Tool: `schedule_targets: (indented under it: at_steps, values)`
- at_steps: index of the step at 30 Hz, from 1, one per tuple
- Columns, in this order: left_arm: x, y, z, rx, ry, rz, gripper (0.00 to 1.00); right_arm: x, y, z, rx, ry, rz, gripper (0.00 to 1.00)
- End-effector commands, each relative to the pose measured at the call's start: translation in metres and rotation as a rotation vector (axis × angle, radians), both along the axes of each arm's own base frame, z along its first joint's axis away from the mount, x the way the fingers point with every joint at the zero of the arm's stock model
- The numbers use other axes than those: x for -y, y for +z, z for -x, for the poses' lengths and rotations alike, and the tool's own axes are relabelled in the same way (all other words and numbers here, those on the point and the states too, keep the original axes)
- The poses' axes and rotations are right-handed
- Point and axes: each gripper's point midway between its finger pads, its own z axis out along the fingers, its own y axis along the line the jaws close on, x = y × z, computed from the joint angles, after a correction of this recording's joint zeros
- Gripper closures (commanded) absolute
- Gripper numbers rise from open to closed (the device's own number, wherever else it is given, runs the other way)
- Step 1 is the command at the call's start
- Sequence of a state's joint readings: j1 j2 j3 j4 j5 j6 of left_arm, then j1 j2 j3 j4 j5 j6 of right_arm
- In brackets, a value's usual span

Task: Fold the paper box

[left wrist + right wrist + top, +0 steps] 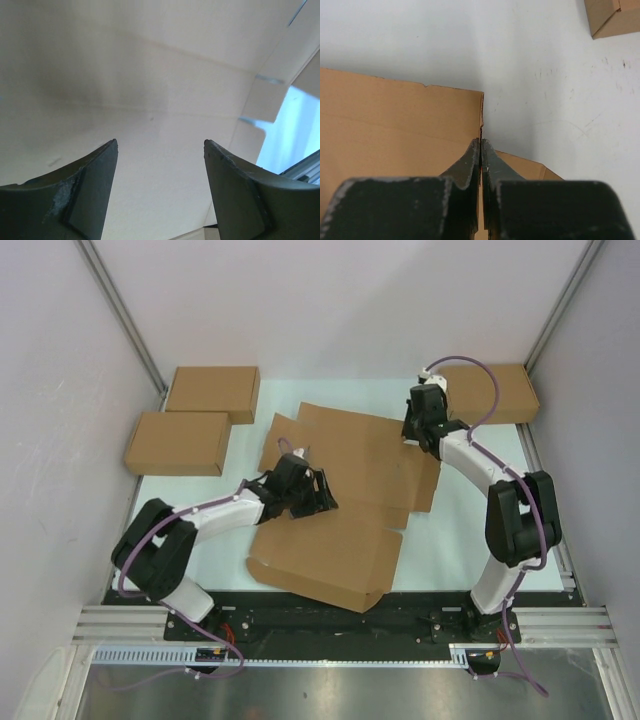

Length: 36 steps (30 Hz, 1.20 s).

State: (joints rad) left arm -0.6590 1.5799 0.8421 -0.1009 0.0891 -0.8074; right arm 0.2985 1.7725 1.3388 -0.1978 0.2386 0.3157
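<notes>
- A plain white back wall panel (340, 300) closes the far side of the cell.
- Similar pale, slightly lilac side panels stand on the left (50, 390) and on the right (600, 390).
- Two slanted grey aluminium corner posts (120, 315) (565, 305) join these panels.
- The flat white table top (450, 540) looks a little bluish from above; in the right wrist view it (545, 75) carries small dark scuff marks.
- A silver grooved aluminium rail (130, 622) runs along the near edge, beside a long black base plate (400, 620).
- Below lie a white slotted cable duct (330, 662) and a brushed grey metal sheet (330, 695).
- The light is even, with soft shadows.
</notes>
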Motion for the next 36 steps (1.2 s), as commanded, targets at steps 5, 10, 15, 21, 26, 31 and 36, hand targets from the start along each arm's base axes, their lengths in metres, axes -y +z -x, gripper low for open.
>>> schedule_targets:
  at_steps: [5,10,15,21,26,31,36]
  values:
    - [-0.016,0.053,-0.015,0.138,0.028,0.030,0.25,-0.012,0.032,0.037,0.047,0.015,0.137,1.00]
    - [-0.019,0.013,0.007,0.037,0.035,0.036,0.27,-0.007,0.042,0.052,0.067,0.006,0.133,1.00]
    - [-0.027,-0.013,0.026,-0.033,0.051,0.027,0.28,-0.003,0.062,0.055,0.111,0.007,0.128,0.54]
    - [-0.035,-0.008,0.023,-0.002,0.067,-0.006,0.28,-0.012,0.100,0.054,0.191,0.044,0.080,0.22]
    - [-0.044,-0.015,0.023,-0.005,0.093,-0.050,0.29,-0.055,0.107,0.041,0.212,0.215,0.034,0.24]
    - [-0.069,0.040,-0.004,0.152,0.203,-0.059,0.24,-0.084,0.092,0.037,0.188,0.261,0.040,0.25]
    - [-0.100,0.124,-0.053,0.340,0.289,-0.079,0.03,-0.100,0.055,0.042,0.065,0.281,-0.067,0.27]
